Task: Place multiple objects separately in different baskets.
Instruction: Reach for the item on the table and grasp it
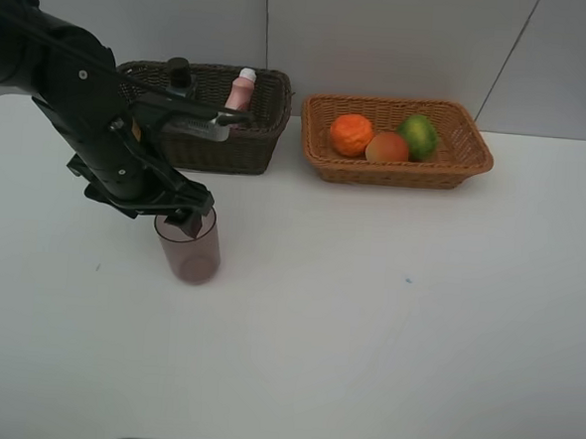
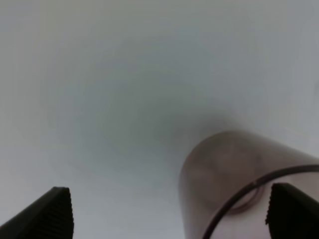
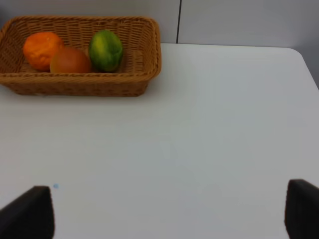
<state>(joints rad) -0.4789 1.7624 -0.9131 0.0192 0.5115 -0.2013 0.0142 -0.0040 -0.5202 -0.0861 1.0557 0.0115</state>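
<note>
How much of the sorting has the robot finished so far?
Mostly done. The orange, the reddish fruit and the green citrus lie in the light basket; the pink bottle and the dark pump bottle stand in the dark basket. Left: the purplish cup, on the table, with the open left gripper at its rim.

The left arm hides part of the dark basket and the pump bottle. The cup is blurred and cut off in the left wrist view. Only 2 fingertips of the right end effector show.
</note>
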